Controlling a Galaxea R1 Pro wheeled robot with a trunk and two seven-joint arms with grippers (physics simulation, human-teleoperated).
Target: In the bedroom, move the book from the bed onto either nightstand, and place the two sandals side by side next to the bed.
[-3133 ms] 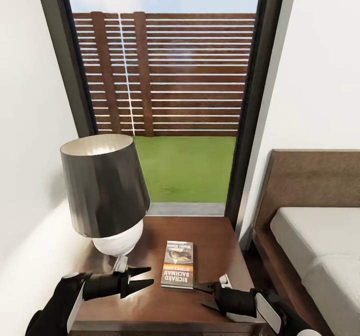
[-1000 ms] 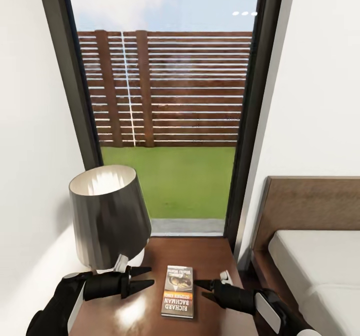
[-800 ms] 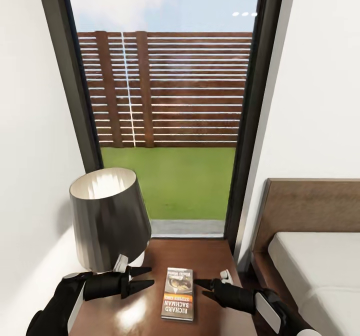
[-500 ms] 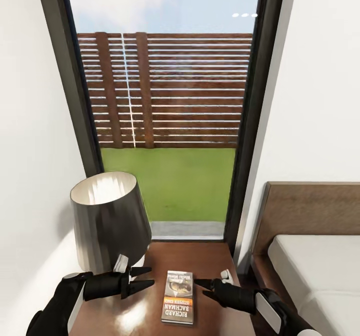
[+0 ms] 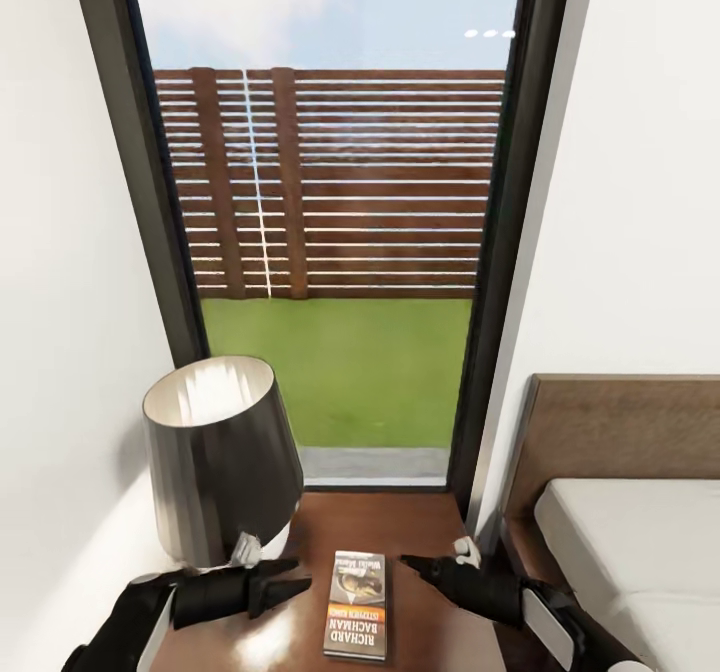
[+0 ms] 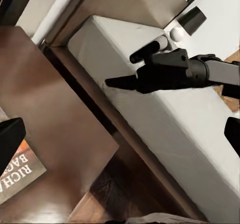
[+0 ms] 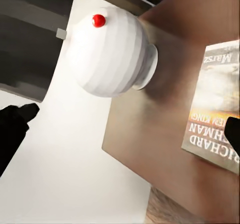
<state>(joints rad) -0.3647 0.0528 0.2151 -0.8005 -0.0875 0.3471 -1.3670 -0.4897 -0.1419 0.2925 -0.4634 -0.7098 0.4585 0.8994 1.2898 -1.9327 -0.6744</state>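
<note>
Bed (image 5: 640, 542) was cropped at the edge. The nightstand (image 5: 420, 522), its front cut off, carried a lamp (image 5: 220, 457) and the book (image 5: 357, 604) lying flat between the wide-open left claw (image 5: 295, 579) and right claw (image 5: 412, 564), both empty.

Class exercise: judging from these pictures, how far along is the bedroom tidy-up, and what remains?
Done: the book lies flat on the nightstand beside the lamp, off the bed. In hand: nothing; the left pincer and right pincer flank the book, apart from it. Left: setting the two sandals beside the bed.
</note>
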